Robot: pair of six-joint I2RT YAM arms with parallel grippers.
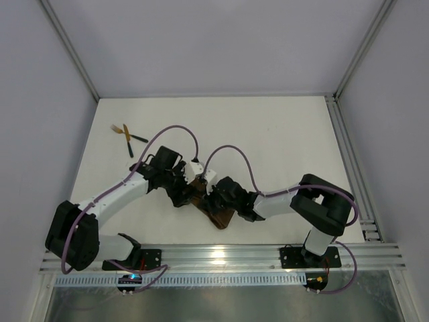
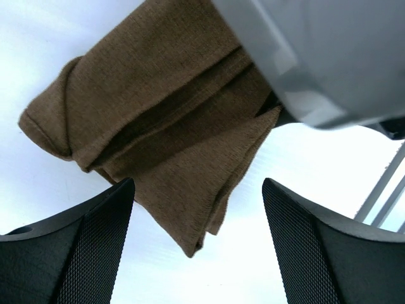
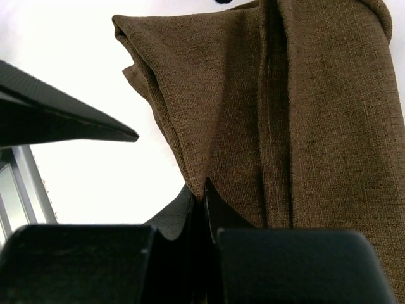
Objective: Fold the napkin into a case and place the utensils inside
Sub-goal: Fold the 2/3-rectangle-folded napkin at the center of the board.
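napkin [image 1: 220, 216]: folded, bunched, mid-table [image 1: 281, 134] between both arms | left gripper [image 2: 197, 185]: jaws wide, cloth just ahead, nothing held | right gripper [image 3: 202, 190]: pinched closed on napkin edge | utensils [image 1: 127, 136]: far left, close together

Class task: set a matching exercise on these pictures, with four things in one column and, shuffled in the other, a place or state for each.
Things:
1. left gripper
2. right gripper
3. utensils
4. napkin

Place or state:
A. lying at the far left of the table
B. open
C. bunched up between both grippers
D. shut on the napkin's edge

Pairs: 1-B, 2-D, 3-A, 4-C.
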